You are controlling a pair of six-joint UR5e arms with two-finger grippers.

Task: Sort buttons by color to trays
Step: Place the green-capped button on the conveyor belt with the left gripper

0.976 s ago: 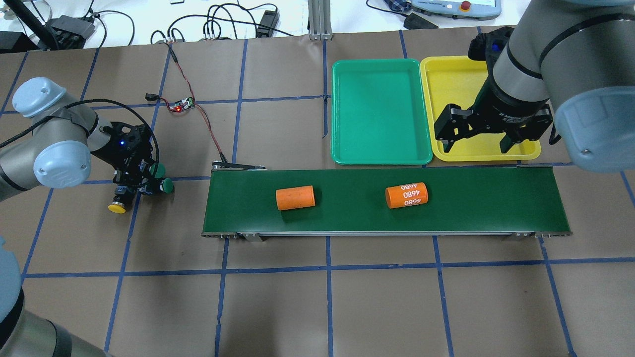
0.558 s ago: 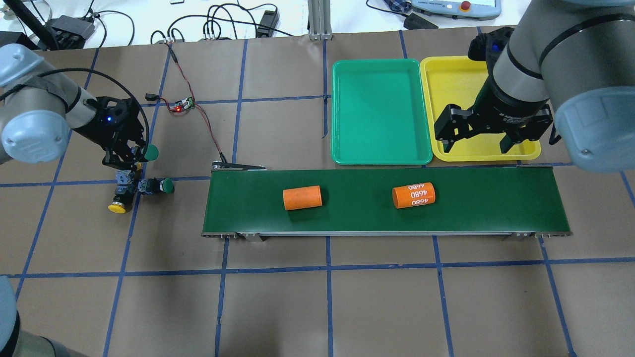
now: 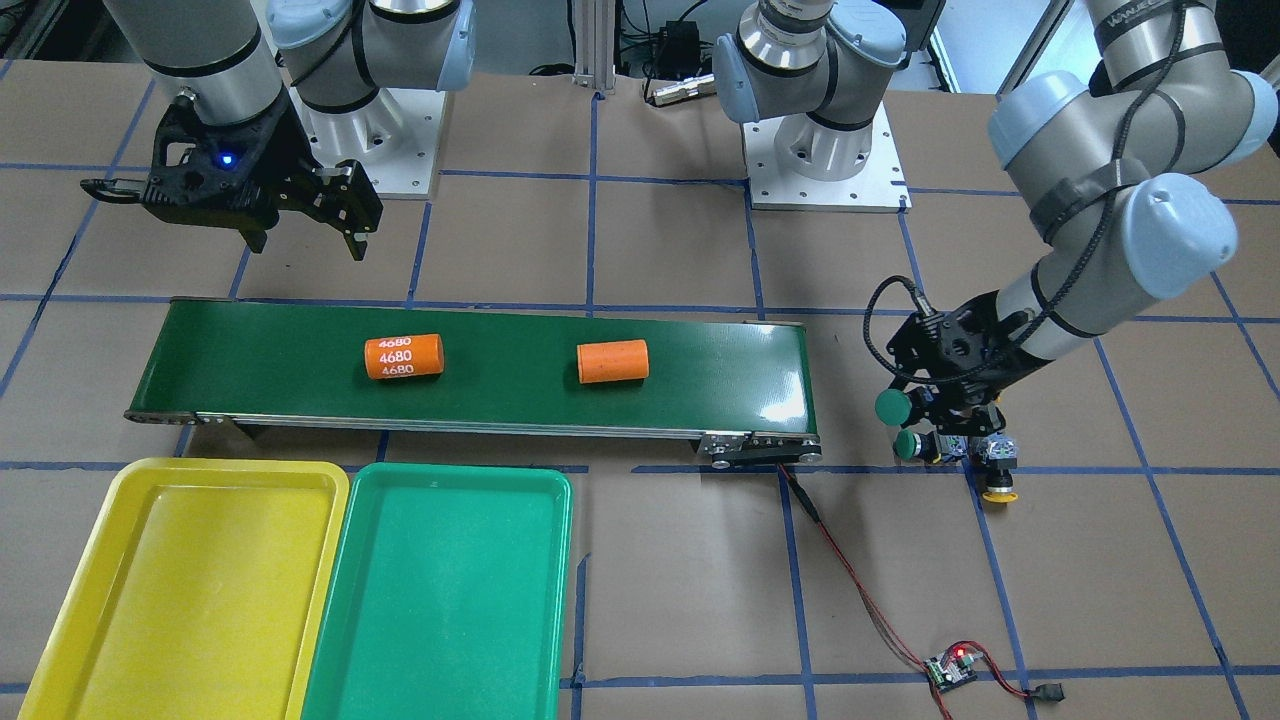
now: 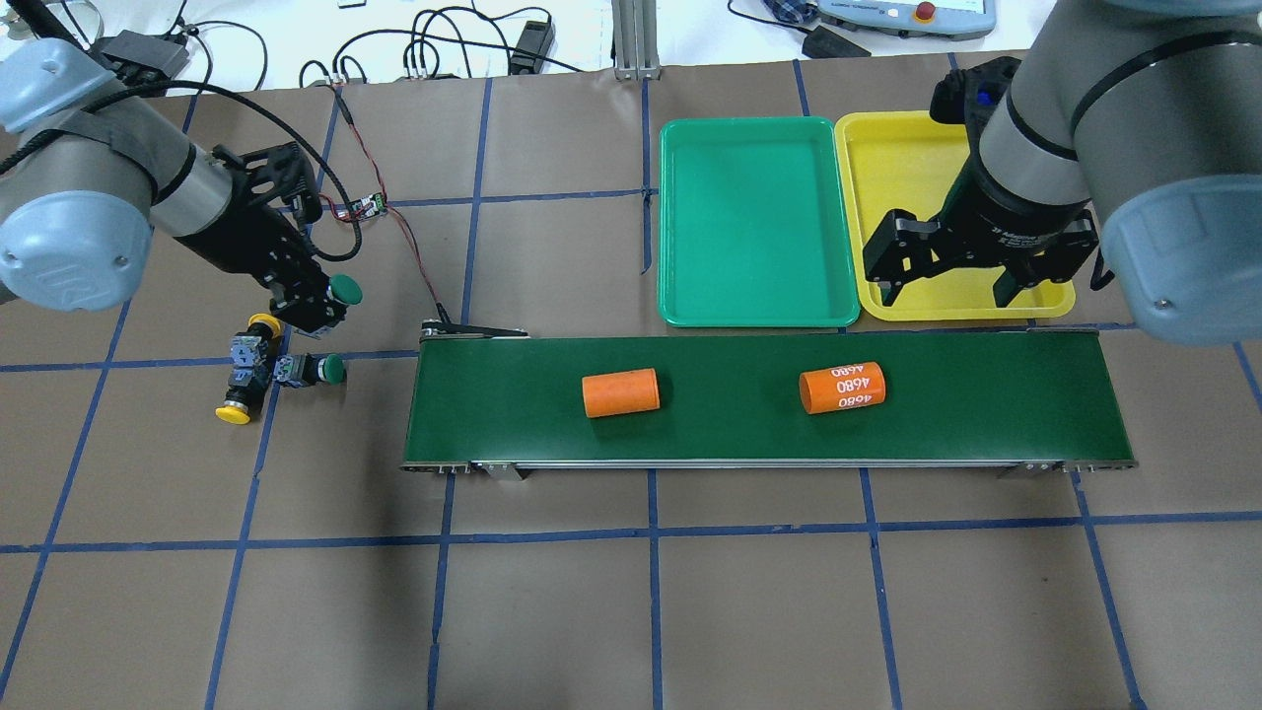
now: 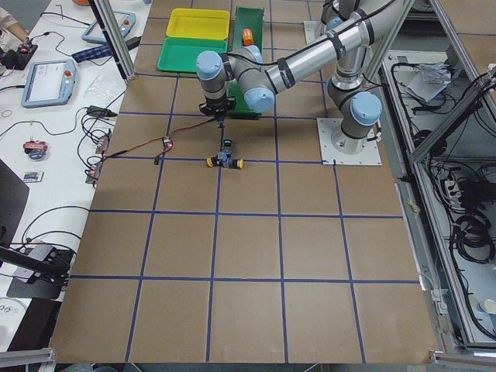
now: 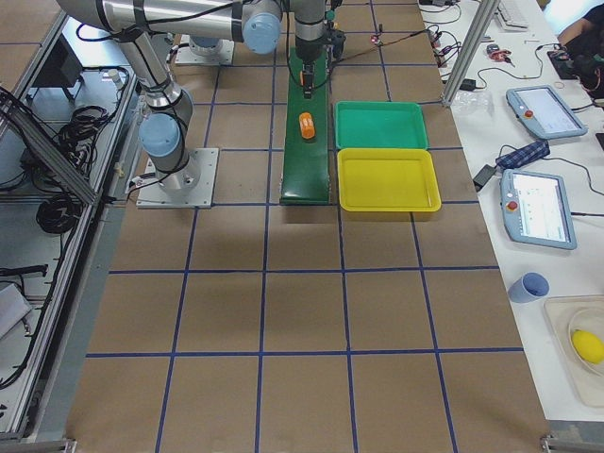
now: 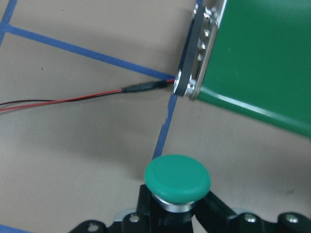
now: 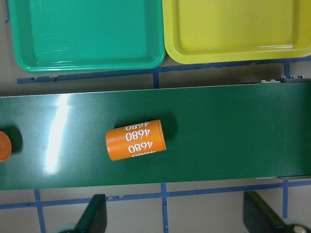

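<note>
Green button point(image 4: 345, 289) raised, 2 orange cylinders point(image 4: 620, 392) shifted along conveyor point(image 4: 986, 394)

I see the left gripper point(image 3: 925, 410) at the right, its jaws closed on a green-capped button point(image 3: 891, 406) whose cap faces the conveyor belt point(image 3: 250, 350). Just below it on the bench point(image 3: 650, 560) lie a second green button point(image 3: 908, 445) and a yellow-capped button point(image 3: 998, 488). My right gripper point(image 3: 306, 240) hangs with its jaws apart behind the belt, which carries a 4680 cylinder point(image 3: 403, 357) and a plain orange cylinder point(image 3: 613, 362). The yellow tray point(image 3: 180, 590) and green tray point(image 3: 440, 600) sit side by side.
</note>
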